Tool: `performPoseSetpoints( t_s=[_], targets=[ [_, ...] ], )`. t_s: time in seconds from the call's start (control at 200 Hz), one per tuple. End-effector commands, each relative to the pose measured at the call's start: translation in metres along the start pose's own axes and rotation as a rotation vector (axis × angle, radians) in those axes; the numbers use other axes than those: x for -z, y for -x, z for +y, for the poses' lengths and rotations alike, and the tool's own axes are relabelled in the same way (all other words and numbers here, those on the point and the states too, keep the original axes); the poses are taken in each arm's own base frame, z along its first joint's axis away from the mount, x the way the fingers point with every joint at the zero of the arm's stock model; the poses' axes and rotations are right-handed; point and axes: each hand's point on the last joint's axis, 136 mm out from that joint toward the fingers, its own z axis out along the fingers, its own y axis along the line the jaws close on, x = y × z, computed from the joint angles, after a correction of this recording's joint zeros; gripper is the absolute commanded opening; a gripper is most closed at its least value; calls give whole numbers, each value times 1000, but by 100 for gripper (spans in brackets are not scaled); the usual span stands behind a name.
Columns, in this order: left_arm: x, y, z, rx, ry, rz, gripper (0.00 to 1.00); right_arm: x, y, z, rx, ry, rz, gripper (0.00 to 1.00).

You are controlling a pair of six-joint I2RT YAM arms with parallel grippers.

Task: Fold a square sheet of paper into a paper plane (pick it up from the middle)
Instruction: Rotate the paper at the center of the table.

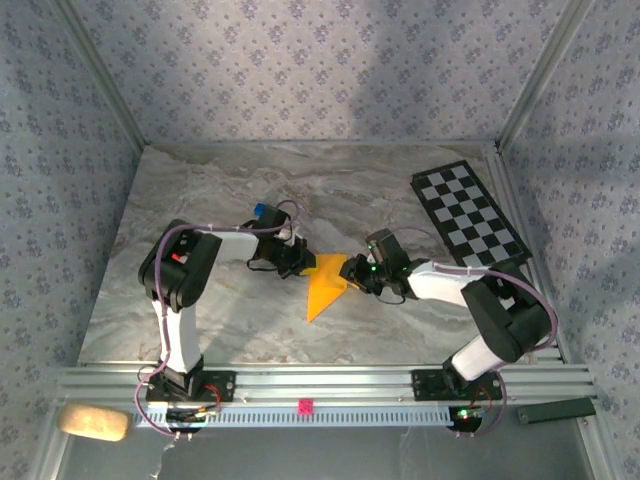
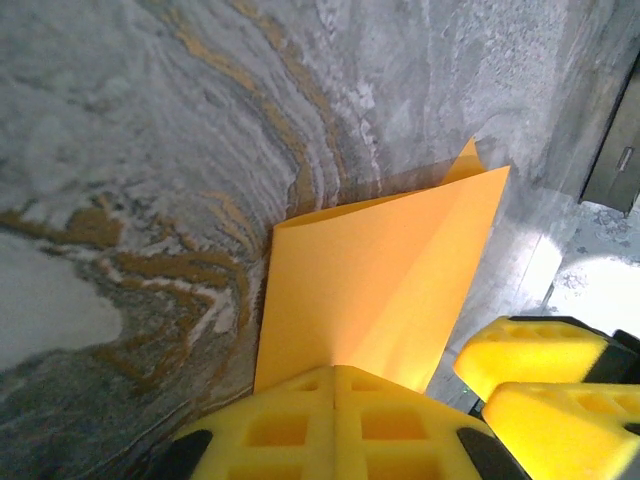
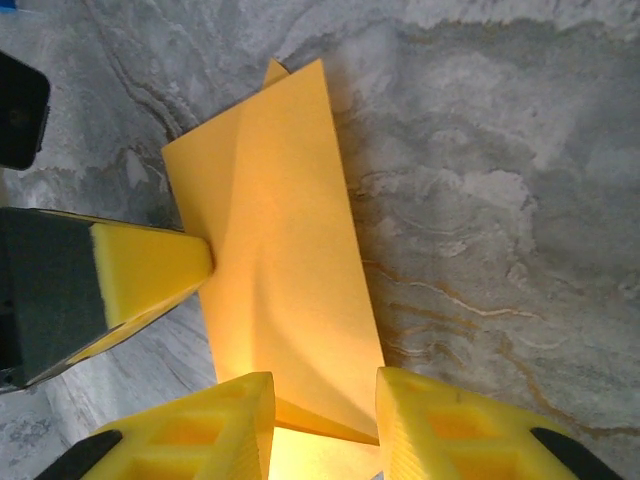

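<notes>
- The sheet of paper, orange-yellow and already folded into a smaller angular shape, lies on the marble table near its middle, between the two grippers.
- In the overhead view it tapers to a point toward the arm bases; its broad end faces the back wall.
- The left gripper has its yellow fingers pressed together, with no gap at the seam. The tips sit at the paper's edge; whether the paper is nipped between them cannot be told.
- The right gripper has its jaws spread, one finger on each side of the paper's near end, which lies in the gap.
- In the right wrist view a diagonal crease crosses the paper, and a small corner sticks out at its far end.
- A black-and-white checkered board lies at the table's far right, well apart from the paper.
- A small blue cube sits just behind the left arm's wrist.
</notes>
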Motion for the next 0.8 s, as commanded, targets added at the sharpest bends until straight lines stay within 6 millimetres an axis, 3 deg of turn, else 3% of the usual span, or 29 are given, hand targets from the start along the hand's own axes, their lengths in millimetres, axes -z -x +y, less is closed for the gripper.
performPoseSetpoints(
  t_s=[0.0,0.22,0.525,0.795],
  targets=[
    [2,-8,27,80,74,3,4,-4,0,-8,-18,-28,25,33],
    [1,-8,28,82,74,5,3,-8,-1,-11,-20,-35,35,33],
    [1,-8,29,82,76,5,3,-14,-3,4,7,30,68,33],
    [2,-9,33,84,98,3,2,-2,15,4,55,-49,-4,32]
  ],
)
